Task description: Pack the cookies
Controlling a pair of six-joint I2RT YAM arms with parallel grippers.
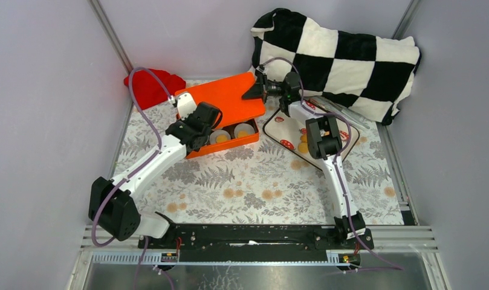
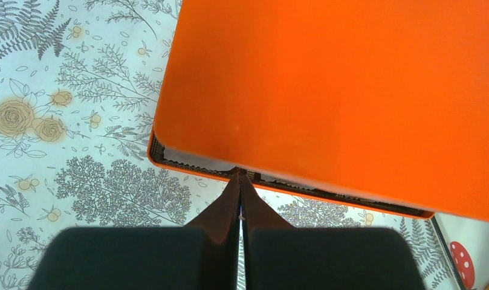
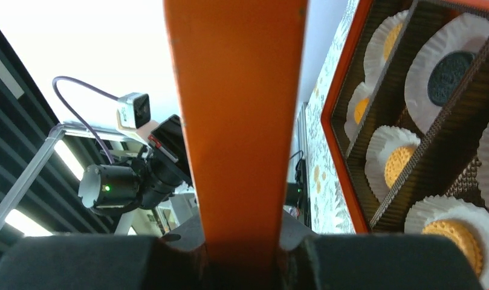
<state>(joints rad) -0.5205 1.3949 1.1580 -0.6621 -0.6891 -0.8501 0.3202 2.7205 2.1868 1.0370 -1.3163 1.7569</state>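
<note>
An orange box (image 1: 229,145) lies at the back of the table with its orange lid (image 1: 226,99) tilted over it. My right gripper (image 1: 255,90) is shut on the lid's right edge (image 3: 242,121). Inside the box (image 3: 343,121), cookies sit in white paper cups between cardboard dividers: one black cookie (image 3: 448,69) and golden cookies (image 3: 399,164). From above, two cups with golden cookies (image 1: 222,138) show under the lid. My left gripper (image 2: 240,176) is shut with nothing in it. Its tips hang well above the table, beside the lid (image 2: 326,90).
A mushroom-patterned plate (image 1: 277,128) with loose golden cookies (image 1: 303,147) lies right of the box, partly under my right arm. A black-and-white checkered pillow (image 1: 344,60) fills the back right, and a red cloth (image 1: 148,84) lies behind the box at the back left.
</note>
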